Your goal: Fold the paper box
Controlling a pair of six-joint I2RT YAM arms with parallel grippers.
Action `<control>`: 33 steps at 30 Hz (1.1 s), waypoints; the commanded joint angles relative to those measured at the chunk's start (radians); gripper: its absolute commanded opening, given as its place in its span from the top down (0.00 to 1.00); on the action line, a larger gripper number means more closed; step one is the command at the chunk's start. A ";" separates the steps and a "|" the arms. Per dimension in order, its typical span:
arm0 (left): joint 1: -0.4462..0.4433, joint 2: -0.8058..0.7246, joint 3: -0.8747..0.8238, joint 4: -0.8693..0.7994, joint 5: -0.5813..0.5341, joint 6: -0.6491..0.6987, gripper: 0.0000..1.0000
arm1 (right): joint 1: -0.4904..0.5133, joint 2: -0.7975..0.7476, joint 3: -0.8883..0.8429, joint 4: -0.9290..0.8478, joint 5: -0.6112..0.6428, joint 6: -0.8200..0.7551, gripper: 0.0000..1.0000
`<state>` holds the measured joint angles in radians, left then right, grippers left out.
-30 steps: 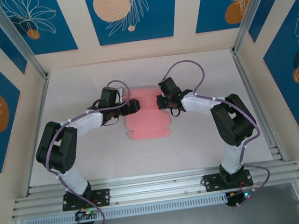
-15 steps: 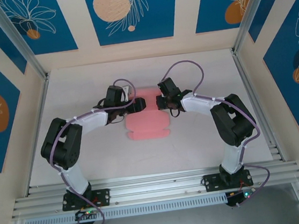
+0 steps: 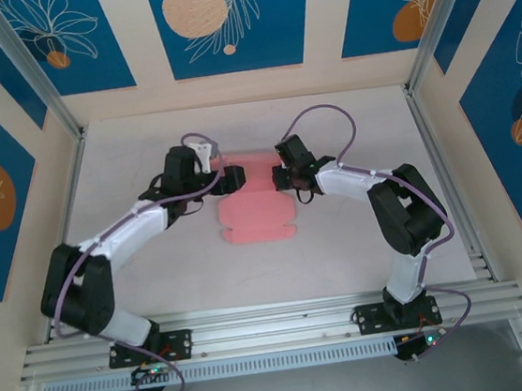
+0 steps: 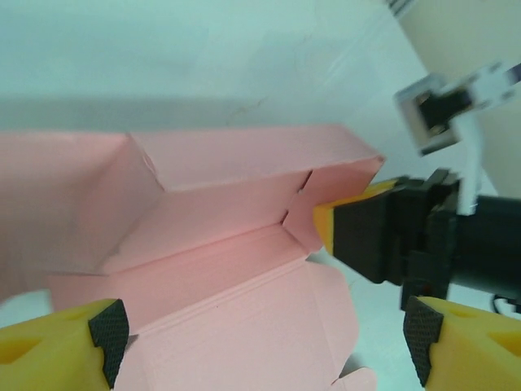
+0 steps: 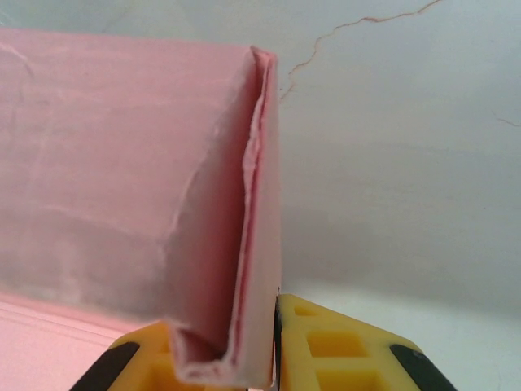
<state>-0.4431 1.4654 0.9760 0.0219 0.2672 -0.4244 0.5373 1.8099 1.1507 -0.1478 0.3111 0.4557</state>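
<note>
The paper box (image 3: pixel 259 216) is salmon-pink card lying half folded at the middle of the table, its front flap flat. My left gripper (image 3: pixel 237 179) stands open at the box's left far end. In the left wrist view the raised walls and the flat flap of the box (image 4: pixel 244 269) lie between and beyond its fingertips (image 4: pixel 107 330), which touch nothing. My right gripper (image 3: pixel 281 176) is shut on the box's right end wall. The right wrist view shows that upright doubled wall (image 5: pixel 252 204) pinched between the yellow fingers (image 5: pixel 342 350).
The white table (image 3: pixel 156 264) has bare surface left, right and in front of the box. Metal frame posts (image 3: pixel 428 129) line both sides and a rail (image 3: pixel 276 326) runs along the near edge. A thin crack (image 5: pixel 358 28) marks the table beyond the box.
The left gripper went in towards the box, then drew back slightly left and away, while the left arm's elbow swung down and outwards. The right arm and the box stayed put.
</note>
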 commanded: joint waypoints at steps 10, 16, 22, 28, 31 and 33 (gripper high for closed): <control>0.305 -0.074 -0.044 -0.072 -0.117 0.032 0.14 | 0.007 -0.047 0.000 0.013 -0.033 -0.001 0.86; 0.373 0.050 -0.040 0.039 -0.078 -0.031 0.25 | 0.010 -0.060 -0.005 0.016 -0.055 -0.014 0.86; 0.362 0.189 -0.043 0.189 0.054 -0.087 0.36 | 0.015 -0.061 -0.003 0.014 -0.057 -0.015 0.86; 0.299 0.273 -0.031 0.287 0.149 -0.090 0.40 | 0.017 -0.051 0.012 0.001 -0.053 -0.018 0.85; 0.270 0.302 -0.020 0.324 0.193 -0.082 0.42 | 0.016 -0.045 0.017 -0.002 -0.049 -0.017 0.86; 0.257 0.315 -0.023 0.361 0.225 -0.080 0.42 | 0.016 -0.039 0.023 -0.007 -0.045 -0.014 0.85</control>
<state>-0.1677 1.7622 0.9379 0.2909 0.4053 -0.5072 0.5480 1.7828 1.1500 -0.1486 0.2703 0.4511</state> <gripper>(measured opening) 0.580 0.146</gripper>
